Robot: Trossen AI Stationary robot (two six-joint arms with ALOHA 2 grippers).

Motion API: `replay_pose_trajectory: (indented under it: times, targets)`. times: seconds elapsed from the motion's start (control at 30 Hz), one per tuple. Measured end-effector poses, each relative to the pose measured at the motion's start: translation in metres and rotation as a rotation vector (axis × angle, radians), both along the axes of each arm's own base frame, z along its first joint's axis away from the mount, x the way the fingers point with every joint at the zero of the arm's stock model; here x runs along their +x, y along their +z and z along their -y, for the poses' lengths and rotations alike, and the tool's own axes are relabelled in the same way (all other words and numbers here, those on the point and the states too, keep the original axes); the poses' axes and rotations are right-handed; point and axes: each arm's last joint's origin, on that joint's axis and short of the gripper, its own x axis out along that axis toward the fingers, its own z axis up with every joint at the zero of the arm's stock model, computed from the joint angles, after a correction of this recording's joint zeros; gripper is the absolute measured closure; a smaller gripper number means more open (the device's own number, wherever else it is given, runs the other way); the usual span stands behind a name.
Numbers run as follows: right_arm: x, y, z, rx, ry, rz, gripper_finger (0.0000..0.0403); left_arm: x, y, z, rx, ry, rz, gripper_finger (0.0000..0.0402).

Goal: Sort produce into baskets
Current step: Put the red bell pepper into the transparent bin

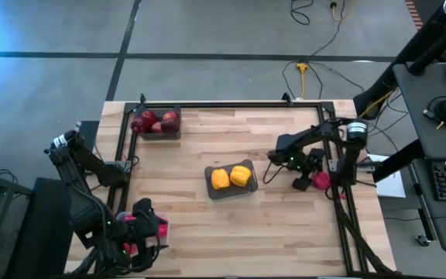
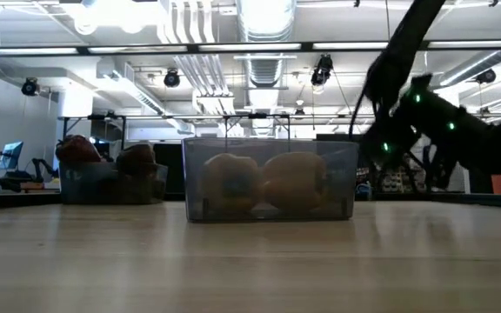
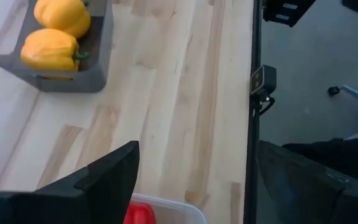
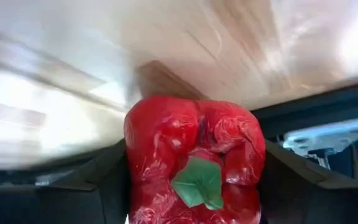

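A red bell pepper (image 4: 194,162), green stem cap toward the camera, fills the gap between the fingers of my right gripper (image 4: 194,155) near the table's right edge (image 1: 321,180). My left gripper (image 3: 197,149) hangs open at the near left corner above a clear basket (image 3: 173,208) holding a red pepper (image 3: 138,213). Two yellow peppers (image 1: 231,177) lie in a grey basket (image 1: 217,192) at the table's middle. Apples (image 1: 157,122) fill a dark basket (image 1: 175,133) at the far left. My right gripper has the red pepper pinched between its two fingers, one on each of two opposite side walls (image 4: 132,155), with the stem cap (image 4: 197,180) facing back along the fingers. The fingers slant down toward the table's right edge. Whether the pepper rests on the table does not show.
A black frame rail (image 1: 207,105) runs along the table's far edge and both sides. Bare wood lies between the middle basket and the near edge (image 1: 238,240). In the low view the middle basket (image 2: 268,183) stands in front, with the right arm (image 2: 433,122) beside it.
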Motion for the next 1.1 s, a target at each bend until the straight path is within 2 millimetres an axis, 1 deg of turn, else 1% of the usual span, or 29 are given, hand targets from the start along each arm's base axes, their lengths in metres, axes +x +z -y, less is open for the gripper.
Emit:
replay_pose_trajectory:
  times: [0.13, 0.2, 0.27, 0.33, 0.4, 0.47, 0.53, 0.6, 0.63, 0.7, 0.77, 0.83, 0.93, 1.03, 1.1]
  targets:
    - [0.012, 0.033, -0.016, -0.098, 0.012, 0.119, 0.0148, -0.001, 0.002, -0.001, 0.029, -0.035, 0.006, 0.0106]
    - [0.018, 0.055, -0.028, -0.184, 0.022, 0.180, 0.0148, -0.004, 0.003, -0.003, 0.053, -0.061, 0.003, 0.0113]
    - [0.023, 0.078, -0.044, -0.288, 0.006, 0.252, 0.0145, -0.011, 0.005, -0.006, 0.077, -0.080, -0.011, 0.0120]
    - [0.029, 0.101, -0.066, -0.366, -0.033, 0.361, 0.0144, -0.018, 0.007, -0.007, 0.083, -0.100, -0.019, 0.0125]
    - [0.037, 0.121, -0.094, -0.425, -0.062, 0.517, 0.0145, -0.026, 0.006, -0.006, 0.083, -0.097, -0.021, 0.0127]
    - [0.047, 0.138, -0.127, -0.464, -0.050, 0.705, 0.0148, -0.032, 0.003, -0.004, 0.095, -0.081, -0.006, 0.0126]
    - [0.058, 0.149, -0.162, -0.488, -0.024, 0.887, 0.0148, -0.036, -0.003, -0.001, 0.105, -0.074, -0.005, 0.0121]
    - [0.072, 0.152, -0.195, -0.501, 0.000, 1.025, 0.0148, -0.037, -0.010, 0.001, 0.105, -0.065, -0.010, 0.0112]
    - [0.080, 0.150, -0.210, -0.512, 0.014, 1.073, 0.0148, -0.037, -0.014, 0.002, 0.100, -0.059, -0.007, 0.0106]
    - [0.099, 0.143, -0.235, -0.527, 0.045, 1.133, 0.0147, -0.034, -0.021, 0.007, 0.059, -0.056, 0.015, 0.0093]
    - [0.120, 0.134, -0.254, -0.518, 0.083, 1.143, 0.0144, -0.029, -0.028, 0.013, 0.012, -0.076, 0.057, 0.0080]
    - [0.144, 0.125, -0.270, -0.501, 0.117, 1.154, 0.0144, -0.025, -0.037, 0.019, -0.019, -0.103, 0.097, 0.0068]
    - [0.180, 0.112, -0.289, -0.476, 0.199, 1.198, 0.0143, -0.023, -0.049, 0.024, -0.061, -0.115, 0.138, 0.0056]
    - [0.212, 0.106, -0.302, -0.449, 0.288, 1.260, 0.0142, -0.023, -0.057, 0.023, -0.056, -0.110, 0.130, 0.0052]
    - [0.231, 0.100, -0.305, -0.451, 0.350, 1.295, 0.0142, -0.024, -0.062, 0.022, -0.067, -0.088, 0.120, 0.0052]
